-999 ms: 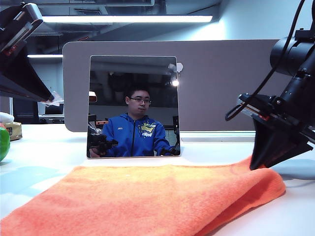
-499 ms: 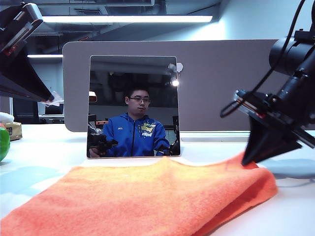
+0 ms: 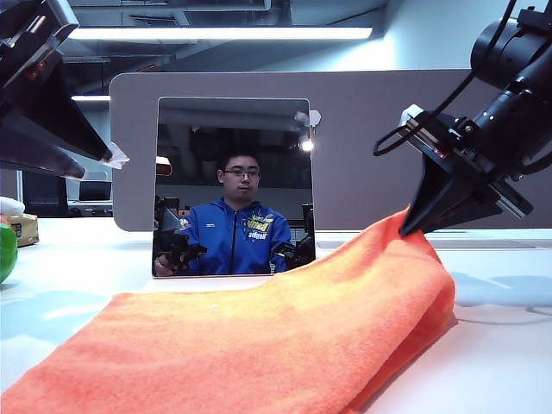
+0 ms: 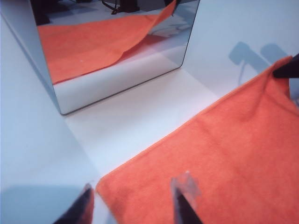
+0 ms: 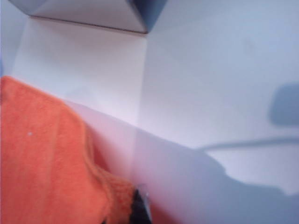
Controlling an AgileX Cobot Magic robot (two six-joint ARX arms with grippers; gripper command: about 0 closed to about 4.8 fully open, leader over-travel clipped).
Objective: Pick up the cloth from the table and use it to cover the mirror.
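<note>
The orange cloth (image 3: 259,336) lies across the white table (image 3: 500,345) in front of the upright mirror (image 3: 235,185). My right gripper (image 3: 405,228) is shut on the cloth's far right corner and holds it up off the table, level with the mirror's lower part. In the right wrist view, one dark fingertip (image 5: 140,210) pinches the cloth (image 5: 46,163). My left gripper (image 3: 97,166) hangs high at the left, open. In the left wrist view the left gripper (image 4: 135,203) spreads above the cloth's (image 4: 215,158) near corner without touching it, with the mirror (image 4: 117,42) beyond.
A long grey partition (image 3: 388,147) stands behind the mirror. A green object (image 3: 4,250) and a small yellowish packet (image 3: 21,228) sit at the table's left edge. A black cable (image 3: 466,78) loops off the right arm.
My right gripper has risen and moved left, pulling the cloth's right corner up off the table. My left gripper has gone from shut to open.
</note>
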